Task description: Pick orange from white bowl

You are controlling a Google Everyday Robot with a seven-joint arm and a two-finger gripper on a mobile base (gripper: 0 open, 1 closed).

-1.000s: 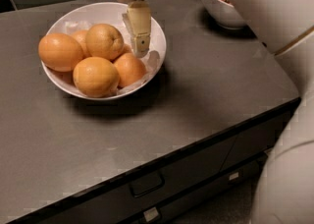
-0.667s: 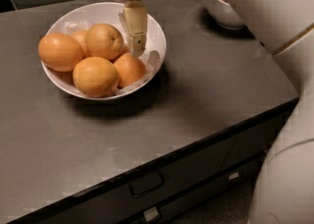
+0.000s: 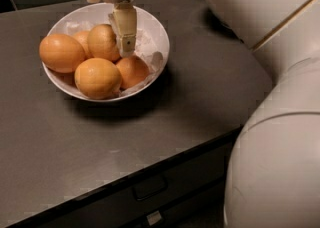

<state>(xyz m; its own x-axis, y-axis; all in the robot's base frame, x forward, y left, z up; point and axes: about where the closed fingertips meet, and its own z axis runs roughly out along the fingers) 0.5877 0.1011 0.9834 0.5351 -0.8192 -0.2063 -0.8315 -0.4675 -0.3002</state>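
Dark countertop (image 3: 200, 102) with drawers below; the gripper (image 3: 125, 47) hangs inside the white bowl (image 3: 159, 42), just beside the orange (image 3: 102, 42); whether it is spread or pinched I cannot tell; 4 other fruits (image 3: 97, 77) crowd close. Likely the closing step, just begun; next it must finish closing on the orange.

No text, label, brand or number can be read anywhere, including on the cream gripper (image 3: 126, 49) at upper centre, over the wide glossy white bowl (image 3: 163, 47).
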